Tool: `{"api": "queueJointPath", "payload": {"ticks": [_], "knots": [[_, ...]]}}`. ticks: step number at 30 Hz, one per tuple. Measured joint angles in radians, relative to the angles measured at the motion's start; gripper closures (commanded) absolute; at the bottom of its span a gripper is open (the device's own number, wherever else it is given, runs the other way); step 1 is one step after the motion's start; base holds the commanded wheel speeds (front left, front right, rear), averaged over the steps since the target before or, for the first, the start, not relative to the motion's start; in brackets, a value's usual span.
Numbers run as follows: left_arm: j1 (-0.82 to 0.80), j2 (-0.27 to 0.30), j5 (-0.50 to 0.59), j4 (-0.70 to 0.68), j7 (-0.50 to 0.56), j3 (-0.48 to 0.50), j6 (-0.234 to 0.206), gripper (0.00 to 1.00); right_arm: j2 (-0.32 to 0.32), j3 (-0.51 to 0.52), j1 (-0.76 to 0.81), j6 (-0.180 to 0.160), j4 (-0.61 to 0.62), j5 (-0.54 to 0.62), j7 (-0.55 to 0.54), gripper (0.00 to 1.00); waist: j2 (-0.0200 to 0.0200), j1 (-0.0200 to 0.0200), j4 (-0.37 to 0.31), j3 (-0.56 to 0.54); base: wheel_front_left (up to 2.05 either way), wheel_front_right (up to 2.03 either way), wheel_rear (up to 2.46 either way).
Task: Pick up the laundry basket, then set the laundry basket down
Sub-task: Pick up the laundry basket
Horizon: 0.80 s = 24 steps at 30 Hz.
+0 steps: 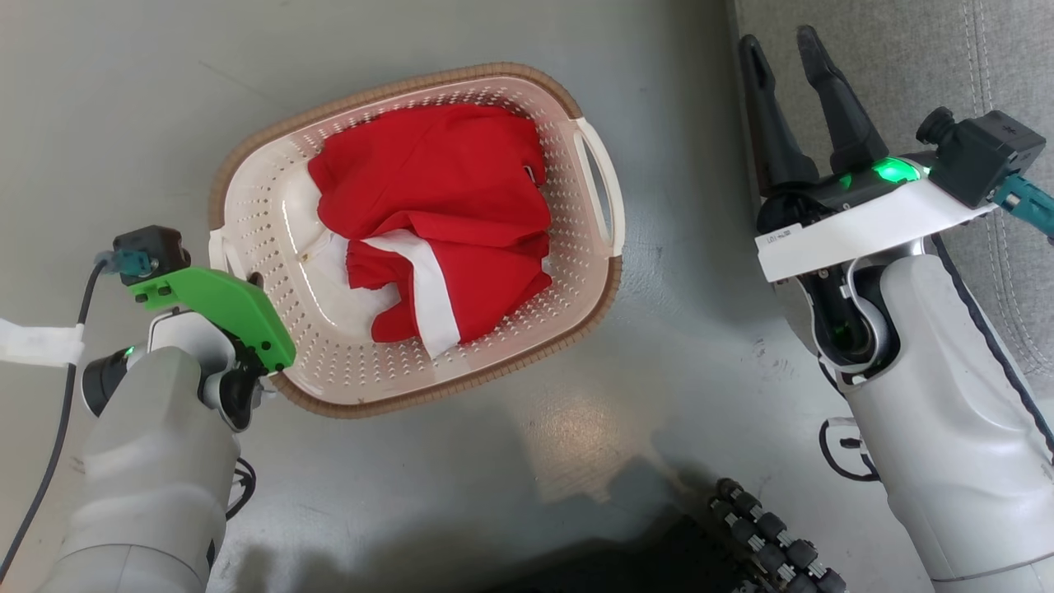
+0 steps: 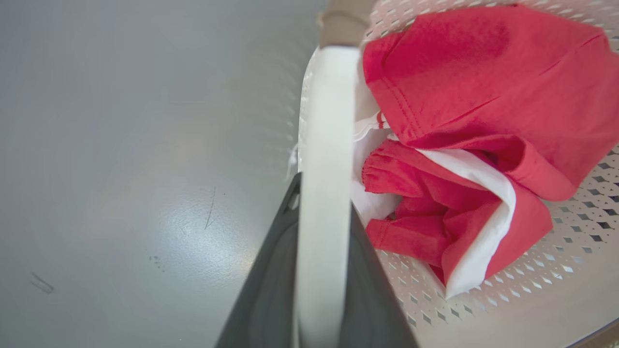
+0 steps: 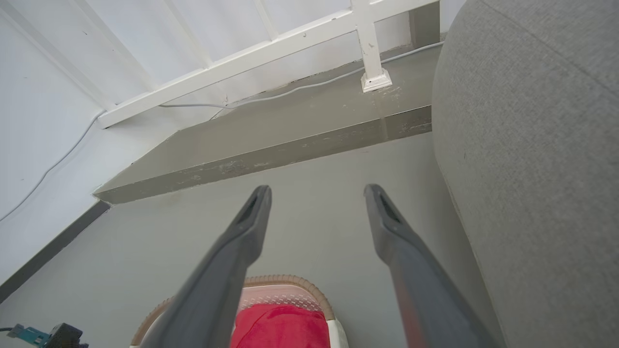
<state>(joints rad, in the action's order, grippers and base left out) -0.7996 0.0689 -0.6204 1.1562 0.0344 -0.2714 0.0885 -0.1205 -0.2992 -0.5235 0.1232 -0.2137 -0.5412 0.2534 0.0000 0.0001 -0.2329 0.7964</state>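
Observation:
The laundry basket [image 1: 265,206] is cream-white and perforated with a brown woven rim, and sits left of centre on the grey floor. It holds red and white clothes [image 1: 445,189]. My left gripper [image 2: 324,193] is shut on the basket's white left handle [image 2: 326,121], one dark finger on each side. In the head view its fingers are hidden under the green wrist mount [image 1: 218,301]. Whether the basket is off the floor I cannot tell. My right gripper [image 1: 780,39] hangs open and empty to the right of the basket, apart from its right handle [image 1: 599,185]. The right wrist view has the basket's rim [image 3: 290,279] below the open gripper [image 3: 317,189].
A grey sofa [image 1: 906,58] stands at the right, close to my right arm. Ahead are a raised grey step [image 3: 290,130], a white railing post [image 3: 370,53] and a white wall. My base's black rollers [image 1: 766,527] show at the bottom. A black cable [image 1: 66,412] runs along my left arm.

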Motion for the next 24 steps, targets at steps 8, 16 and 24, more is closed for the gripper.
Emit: {"api": "queueJointPath", "payload": {"ticks": [8,16,24], "knots": [[-0.023,0.005,0.031,0.027,-0.002,-0.027,0.000,1.00,0.000,-0.003,0.000,0.000,-0.002,-0.004,0.000,0.00,0.0000,-0.0001,-0.001,-0.004,0.00,0.00,0.00],[-0.036,0.007,0.038,0.040,-0.002,-0.048,0.001,1.00,0.001,-0.004,0.000,0.000,-0.004,-0.005,0.000,0.00,0.0000,-0.0001,-0.002,-0.004,0.00,0.00,0.00],[-0.043,0.004,0.039,0.059,-0.011,-0.049,0.008,0.74,0.000,-0.007,0.000,0.000,-0.005,-0.005,0.000,0.00,0.0000,-0.0001,-0.001,-0.006,0.00,0.00,0.00]]}}
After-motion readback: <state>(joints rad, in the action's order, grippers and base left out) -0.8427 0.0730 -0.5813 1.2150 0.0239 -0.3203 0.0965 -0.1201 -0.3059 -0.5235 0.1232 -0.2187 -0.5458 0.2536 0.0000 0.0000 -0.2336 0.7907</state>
